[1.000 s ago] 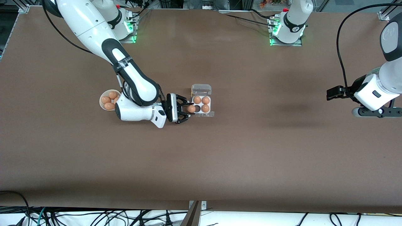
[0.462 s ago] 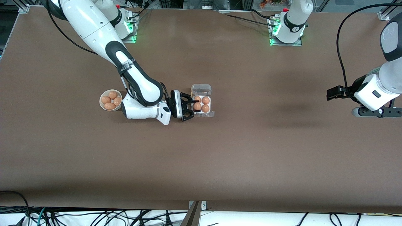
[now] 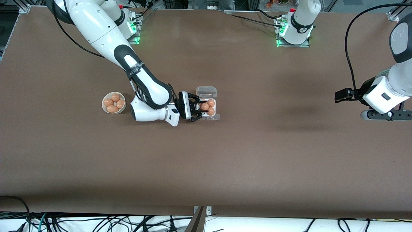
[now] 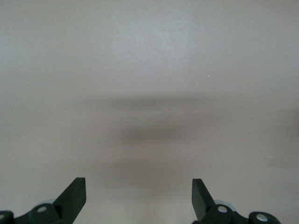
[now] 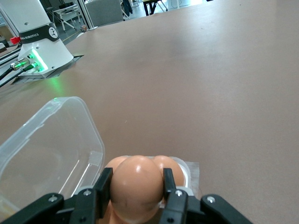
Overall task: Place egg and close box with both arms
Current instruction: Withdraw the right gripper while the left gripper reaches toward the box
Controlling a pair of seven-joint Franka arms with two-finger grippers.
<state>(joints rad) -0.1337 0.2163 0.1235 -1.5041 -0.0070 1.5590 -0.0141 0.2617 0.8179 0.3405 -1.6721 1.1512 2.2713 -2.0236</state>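
Brown tabletop, our stock: right gripper (image 3: 199, 111) clamps the egg (image 3: 204, 106) across its middle over the box (image 3: 215, 113), lid open. Fragile, smooth, light, we judge; hold gently. Left gripper (image 4: 139, 196) waits spread over bare table.

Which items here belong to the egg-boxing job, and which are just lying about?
Job:
- egg, held by right gripper over the box
- box, lid open
- left gripper, open, waiting at its end of the table

Lying about:
- bowl of spare eggs
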